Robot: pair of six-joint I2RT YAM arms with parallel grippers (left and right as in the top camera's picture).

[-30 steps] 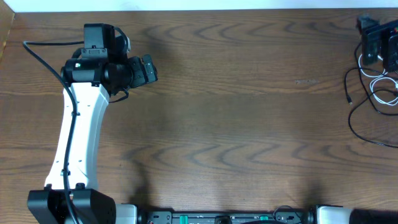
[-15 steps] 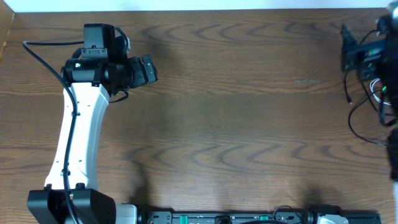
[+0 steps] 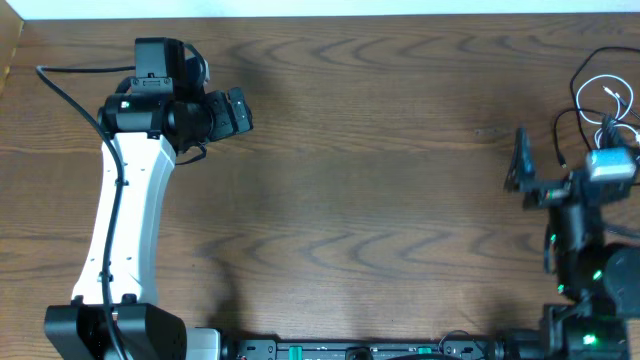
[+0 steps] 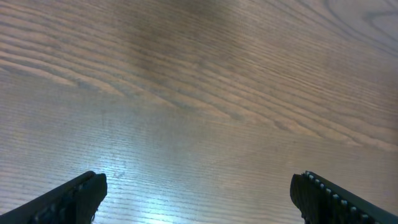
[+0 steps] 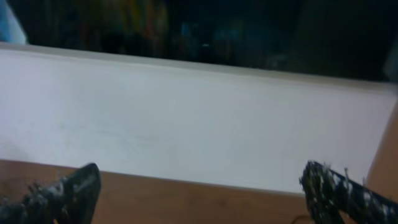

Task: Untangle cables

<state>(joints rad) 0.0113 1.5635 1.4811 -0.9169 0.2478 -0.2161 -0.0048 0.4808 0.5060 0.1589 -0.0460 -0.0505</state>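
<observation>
Right gripper (image 3: 521, 165) has swung back to lower right — cables (image 3: 610, 95) bared at upper right, still tangled.
Retreat step: it and left gripper (image 4: 199, 190) gape wide, empty — next, right gripper draws back further.

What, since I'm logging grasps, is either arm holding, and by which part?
Nothing. Left gripper and right gripper show open, empty jaws; the cables lie loose.
</observation>
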